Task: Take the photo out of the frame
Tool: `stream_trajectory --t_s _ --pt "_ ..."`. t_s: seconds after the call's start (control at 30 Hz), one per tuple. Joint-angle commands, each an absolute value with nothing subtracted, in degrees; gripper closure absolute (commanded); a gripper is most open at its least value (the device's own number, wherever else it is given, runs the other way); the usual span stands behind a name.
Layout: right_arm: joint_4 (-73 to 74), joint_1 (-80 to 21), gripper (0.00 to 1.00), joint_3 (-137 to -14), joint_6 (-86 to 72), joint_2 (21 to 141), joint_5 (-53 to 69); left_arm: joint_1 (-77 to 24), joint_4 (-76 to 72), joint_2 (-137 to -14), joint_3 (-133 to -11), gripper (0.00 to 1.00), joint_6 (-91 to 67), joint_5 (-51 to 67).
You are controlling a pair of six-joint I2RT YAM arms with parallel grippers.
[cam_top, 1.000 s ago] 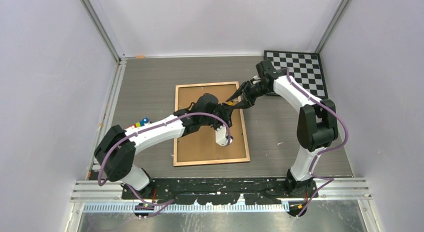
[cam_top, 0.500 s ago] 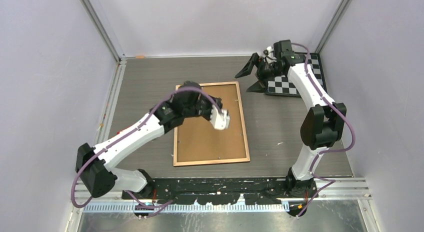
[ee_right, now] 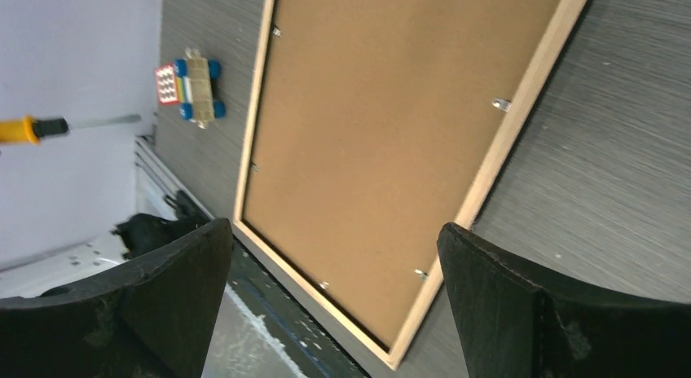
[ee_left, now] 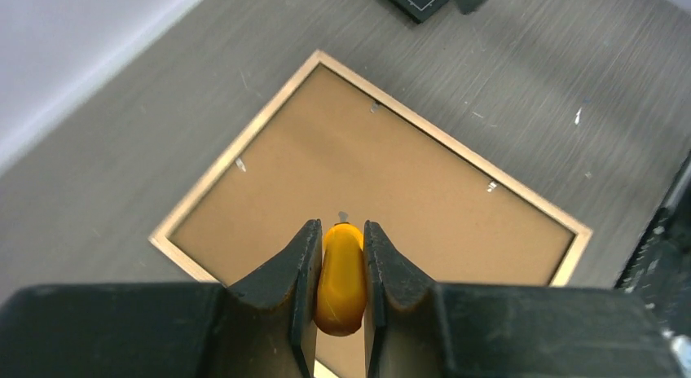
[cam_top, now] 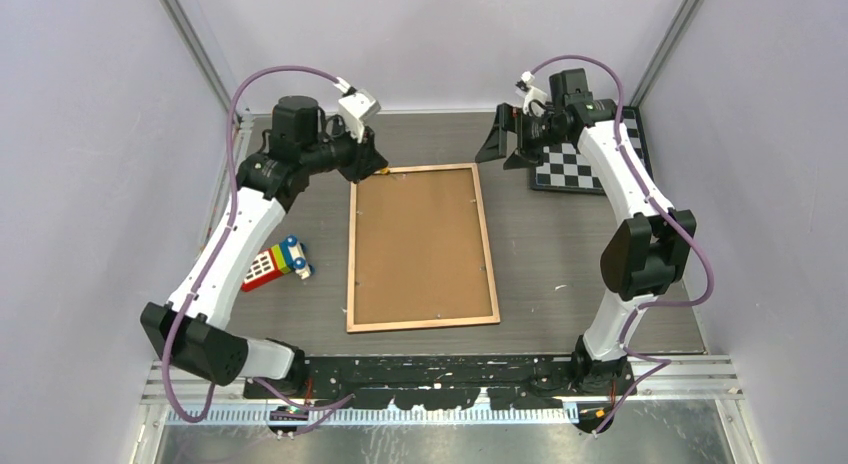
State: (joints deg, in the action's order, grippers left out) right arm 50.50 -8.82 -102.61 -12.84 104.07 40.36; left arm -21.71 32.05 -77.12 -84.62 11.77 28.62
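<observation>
Off frame (cam_top: 485, 234), left gripper (ee_left: 342, 226), screwdriver (ee_left: 341, 282) lifted away

left arm (cam_top: 235, 239) and right arm (cam_top: 615, 179) have white shells, black joints and looping purple cables.

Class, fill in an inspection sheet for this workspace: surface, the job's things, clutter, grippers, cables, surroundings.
Surface: grey wood-grain table, a few pale specks.
Job's things: frame lies back up, brown backing board in place, small metal tabs along the rim; photo hidden.
Clutter: toy car left of the frame; checkered board at the far right.
Grippers: left gripper shut on an orange-handled screwdriver, raised near the frame's far-left corner; right gripper open, raised by the checkered board.
Cables: purple cables loop along both arms, off the frame.
Surroundings: pale walls; metal rail at the near edge.
</observation>
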Motion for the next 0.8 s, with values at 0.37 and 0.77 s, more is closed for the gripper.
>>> stream_trajectory --t_s 0.37,0.77 --pt "57.78 -15.64 0.0 -98.92 10.87 108.92 23.42 -14.31 35.02 -78.89 -77.16 1.0 14.93 29.51" --pt "57.09 -15.72 0.0 -99.27 6.62 117.05 22.47 -14.18 34.33 -83.87 -74.31 1.0 33.36 24.27"
